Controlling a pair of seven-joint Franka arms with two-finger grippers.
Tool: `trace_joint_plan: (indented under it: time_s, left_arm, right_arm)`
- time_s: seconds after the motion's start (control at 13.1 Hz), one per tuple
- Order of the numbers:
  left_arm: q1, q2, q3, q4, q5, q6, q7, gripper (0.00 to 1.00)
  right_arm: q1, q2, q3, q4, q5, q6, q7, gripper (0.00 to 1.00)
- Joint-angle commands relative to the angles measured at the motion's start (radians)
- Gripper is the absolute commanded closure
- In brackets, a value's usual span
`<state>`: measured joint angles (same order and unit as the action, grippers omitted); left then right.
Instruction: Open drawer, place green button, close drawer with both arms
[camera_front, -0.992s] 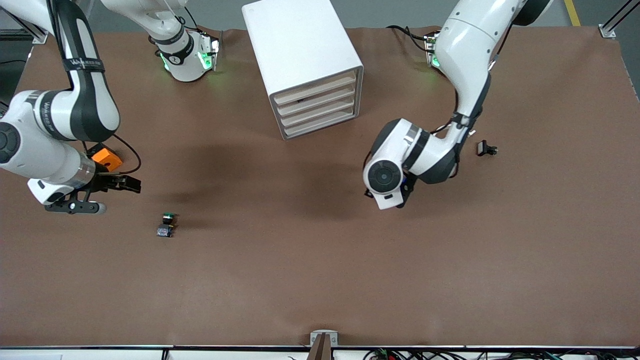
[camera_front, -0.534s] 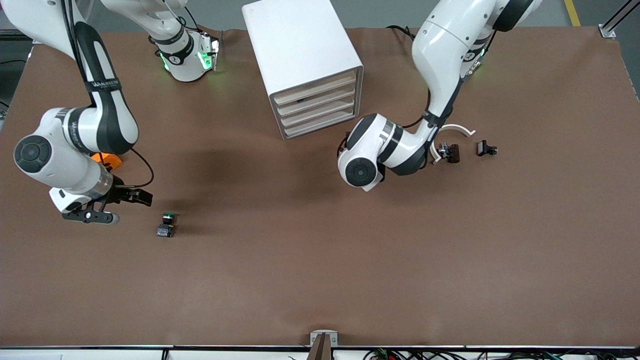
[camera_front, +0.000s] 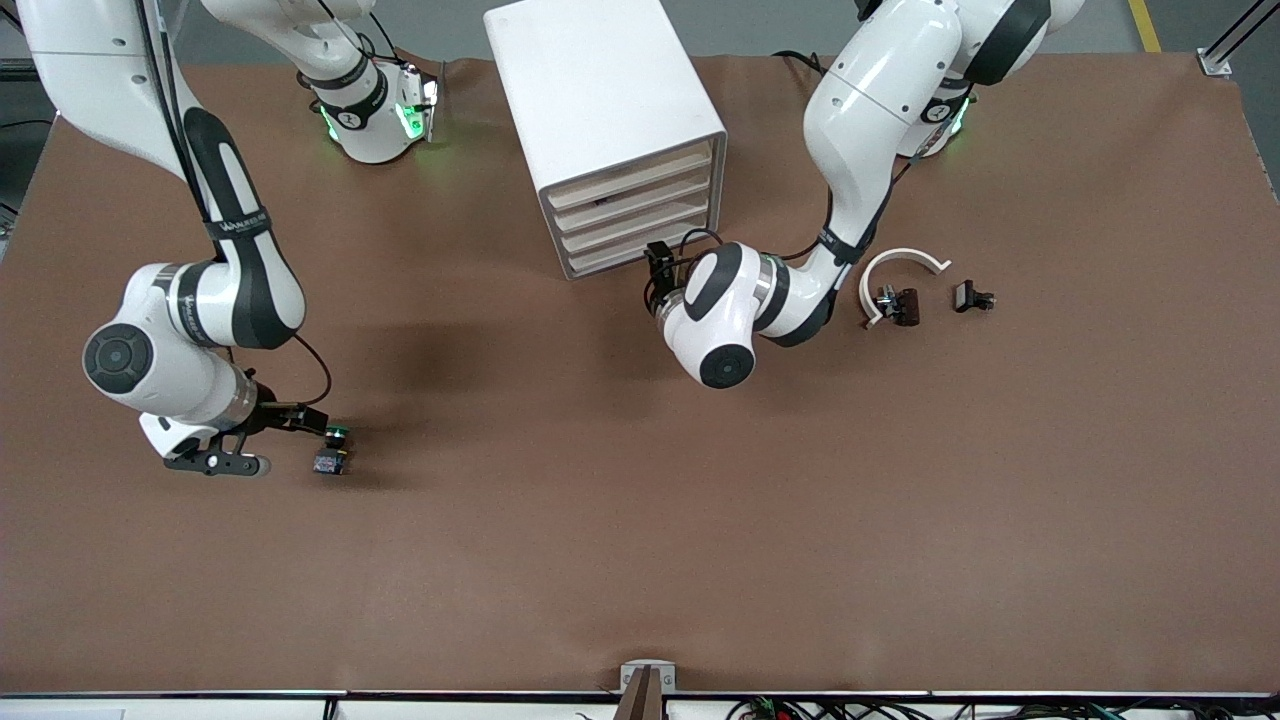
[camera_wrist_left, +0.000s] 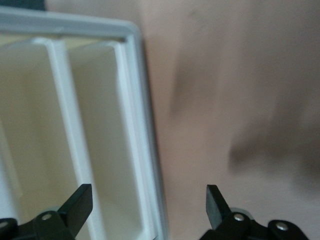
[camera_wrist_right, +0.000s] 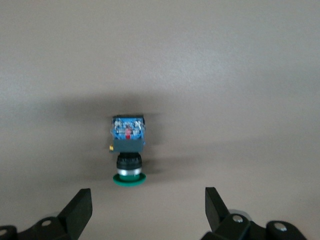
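Note:
The button (camera_front: 333, 450), with a green cap on a dark blue-black body, lies on its side on the brown table toward the right arm's end. It also shows in the right wrist view (camera_wrist_right: 128, 146). My right gripper (camera_front: 306, 423) is open and empty, still well above the table and a little short of the button. The white drawer cabinet (camera_front: 600, 110) has several drawer fronts (camera_front: 635, 212), all shut. My left gripper (camera_front: 658, 264) is open and empty at the lower corner of the cabinet's front (camera_wrist_left: 135, 125), straddling its edge frame (camera_wrist_left: 147, 202).
A white curved piece (camera_front: 903, 262) and two small black clip-like pieces (camera_front: 899, 305) (camera_front: 972, 297) lie toward the left arm's end of the table. The right arm's elbow (camera_front: 190, 310) hangs over the table near the button.
My right gripper has moved down toward the button. My left arm has swung to the cabinet's front corner, uncovering the white curved piece and a black clip. The orange block is now hidden.

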<state>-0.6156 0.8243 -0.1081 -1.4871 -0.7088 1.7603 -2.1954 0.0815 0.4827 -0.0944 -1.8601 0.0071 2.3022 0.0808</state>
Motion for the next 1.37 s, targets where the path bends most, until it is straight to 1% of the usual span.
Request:
trace_joint_plan:
  time_s: [0.0, 0.15, 0.23, 0.38, 0.53, 0.69, 0.84, 0.92, 0.99, 1.07, 1.14, 1.22, 1.3]
  left_arm:
    - [-0.004, 0.019, 0.004, 0.021, -0.081, -0.059, -0.021, 0.1]
    - [-0.01, 0.053, 0.001, 0.021, -0.115, -0.083, -0.024, 0.2]
    - [-0.013, 0.07, 0.002, 0.021, -0.141, -0.109, -0.026, 0.22]
    - [-0.004, 0.088, 0.002, 0.022, -0.17, -0.175, -0.072, 0.31]
    - [-0.004, 0.091, 0.002, 0.022, -0.178, -0.231, -0.104, 0.32]
    - [-0.01, 0.093, 0.002, 0.022, -0.192, -0.243, -0.119, 0.46]
    - [-0.01, 0.096, 0.002, 0.022, -0.213, -0.243, -0.121, 0.64]
    - [-0.006, 0.099, 0.002, 0.022, -0.221, -0.243, -0.121, 0.75]
    - [-0.001, 0.099, 0.002, 0.022, -0.222, -0.243, -0.119, 0.84]
    - [-0.001, 0.108, 0.004, 0.024, -0.231, -0.243, -0.119, 0.92]
    - [-0.001, 0.11, 0.008, 0.025, -0.236, -0.243, -0.119, 0.96]
    - [0.003, 0.11, 0.008, 0.027, -0.236, -0.243, -0.118, 1.0]
    - [0.016, 0.111, 0.008, 0.028, -0.236, -0.243, -0.11, 1.0]
  right_arm:
    - [0.015, 0.089, -0.002, 0.088, 0.031, -0.012, 0.02, 0.0]
    - [0.017, 0.166, -0.002, 0.145, 0.036, -0.01, 0.019, 0.0]
    - [0.015, 0.181, -0.002, 0.16, 0.036, -0.01, 0.019, 0.0]
    - [0.02, 0.198, -0.002, 0.16, 0.036, -0.012, 0.019, 0.0]
    - [0.024, 0.217, -0.002, 0.164, 0.037, -0.006, 0.019, 0.0]
    - [0.024, 0.227, -0.002, 0.162, 0.039, 0.014, 0.017, 0.0]
    - [0.026, 0.229, -0.002, 0.159, 0.037, 0.037, 0.019, 0.0]
    - [0.026, 0.229, -0.001, 0.159, 0.039, 0.036, 0.019, 0.24]
    - [0.026, 0.229, -0.001, 0.159, 0.037, 0.036, 0.019, 0.4]
    - [0.027, 0.228, -0.001, 0.156, 0.037, 0.036, 0.016, 0.51]
    - [0.027, 0.226, -0.001, 0.153, 0.037, 0.036, 0.014, 0.62]
    - [0.029, 0.226, -0.002, 0.153, 0.037, 0.033, 0.013, 0.69]
    - [0.029, 0.224, -0.002, 0.153, 0.037, 0.029, 0.01, 0.73]
